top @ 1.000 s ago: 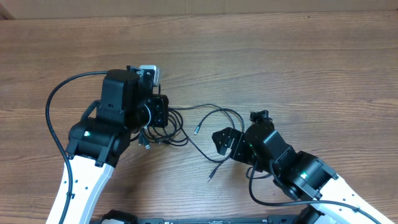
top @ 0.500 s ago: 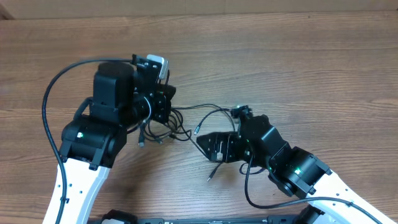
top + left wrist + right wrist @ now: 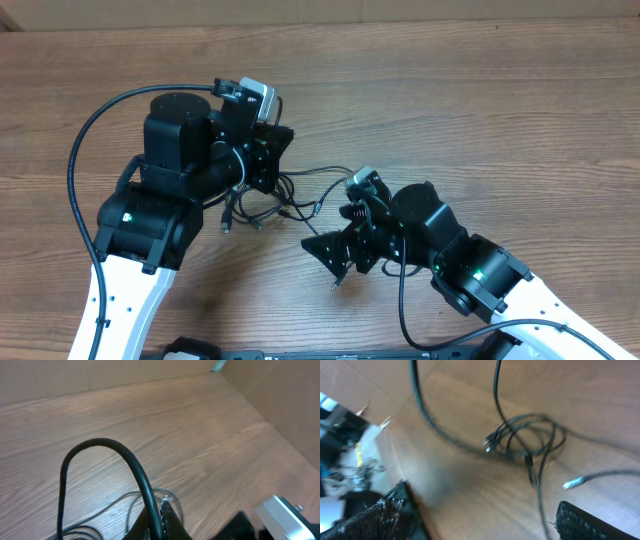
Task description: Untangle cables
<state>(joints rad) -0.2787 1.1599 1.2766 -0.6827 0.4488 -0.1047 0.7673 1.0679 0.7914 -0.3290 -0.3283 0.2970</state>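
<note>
The left claw [image 3: 272, 160] is clamped tight, and up close it looks pinched on a thin strand of the cables [image 3: 262, 203], holding it up well above the bundle. The cables lie looped on the table [image 3: 480, 100] just beneath and beside it. Loose ends trail to the right, with one silvery plug [image 3: 315, 209] near the other arm. The right claw [image 3: 340, 232] is spread wide, holding nothing and tilted toward the loops. I reckon it's lining up to take over the held strand from the left. Careful, though: those loops overlap, so a pull could tighten them.
</note>
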